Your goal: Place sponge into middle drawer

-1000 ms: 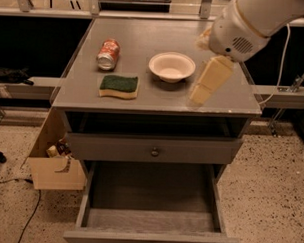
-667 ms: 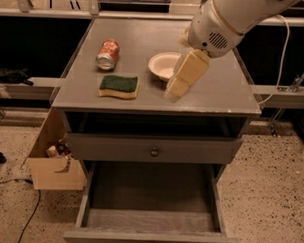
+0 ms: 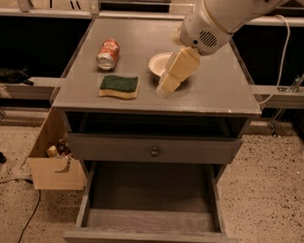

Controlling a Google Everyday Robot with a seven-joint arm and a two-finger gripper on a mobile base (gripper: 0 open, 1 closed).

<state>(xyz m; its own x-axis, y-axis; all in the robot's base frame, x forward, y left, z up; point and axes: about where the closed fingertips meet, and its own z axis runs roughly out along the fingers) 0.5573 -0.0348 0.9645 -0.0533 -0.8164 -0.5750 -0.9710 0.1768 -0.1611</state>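
The sponge [image 3: 118, 86], dark green on top over pale yellow foam, lies flat on the grey cabinet top near its front left. My gripper [image 3: 166, 88], cream-coloured under the white arm, points down at the tabletop right of the sponge, in front of the white bowl [image 3: 159, 63], and holds nothing. The middle drawer [image 3: 149, 196] is pulled out at the bottom of the cabinet, its grey floor bare.
An orange soda can [image 3: 108, 54] lies on its side behind the sponge. A shut drawer front with a small round knob [image 3: 155, 152] sits above the pulled-out drawer. A cardboard box [image 3: 53, 162] stands on the floor to the cabinet's left.
My gripper has moved left across the tabletop, from the right side of the bowl to a spot in front of it. The sponge, can and bowl have not moved.
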